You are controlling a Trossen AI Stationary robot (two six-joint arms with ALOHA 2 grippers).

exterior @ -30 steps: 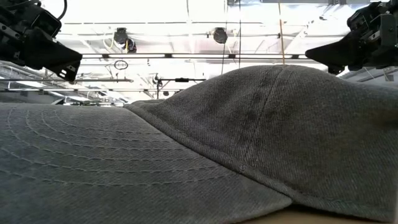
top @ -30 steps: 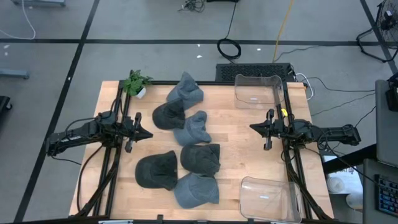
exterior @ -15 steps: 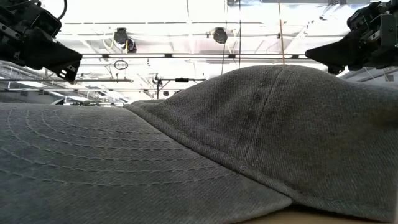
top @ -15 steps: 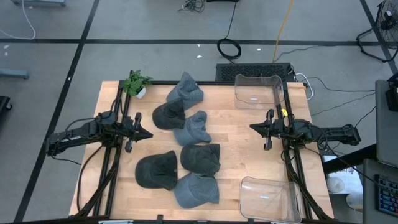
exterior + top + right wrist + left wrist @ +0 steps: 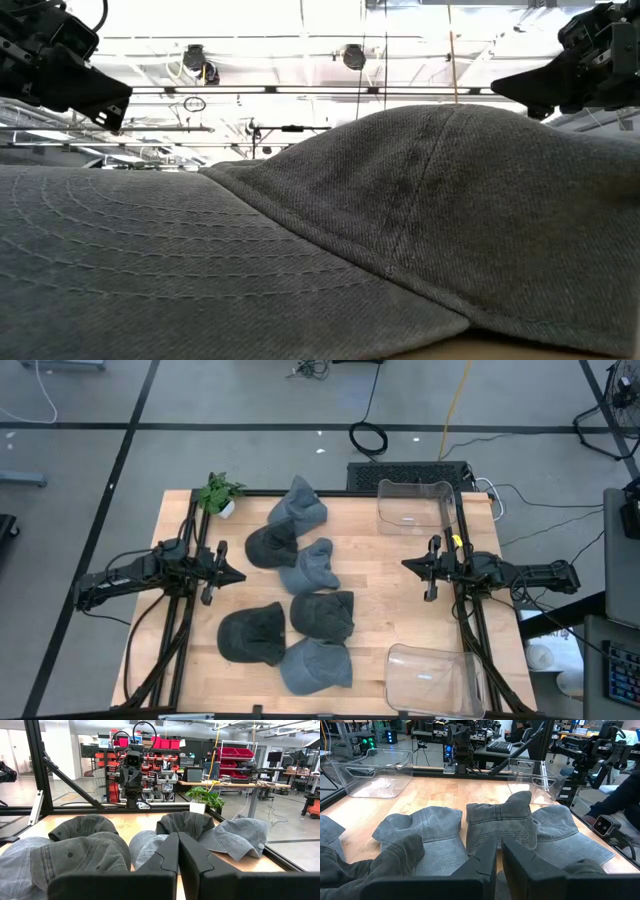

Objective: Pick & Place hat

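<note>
Several grey hats lie crown-up in a loose cluster on the middle of the wooden table: light ones (image 5: 298, 508) (image 5: 312, 567) (image 5: 317, 665) and dark ones (image 5: 270, 545) (image 5: 322, 613) (image 5: 252, 633). The nearest hat (image 5: 400, 230) fills the low view. My left gripper (image 5: 238, 575) (image 5: 499, 855) hovers shut at the table's left side, pointing level toward the hats. My right gripper (image 5: 407, 565) (image 5: 178, 850) hovers shut at the right side, facing them from the other side. Neither gripper holds anything.
Two clear plastic bins stand on the table's right part, one at the far edge (image 5: 412, 508) and one at the near edge (image 5: 432, 678). A small potted plant (image 5: 218, 493) sits at the far left corner. Bare wood lies between the hats and each gripper.
</note>
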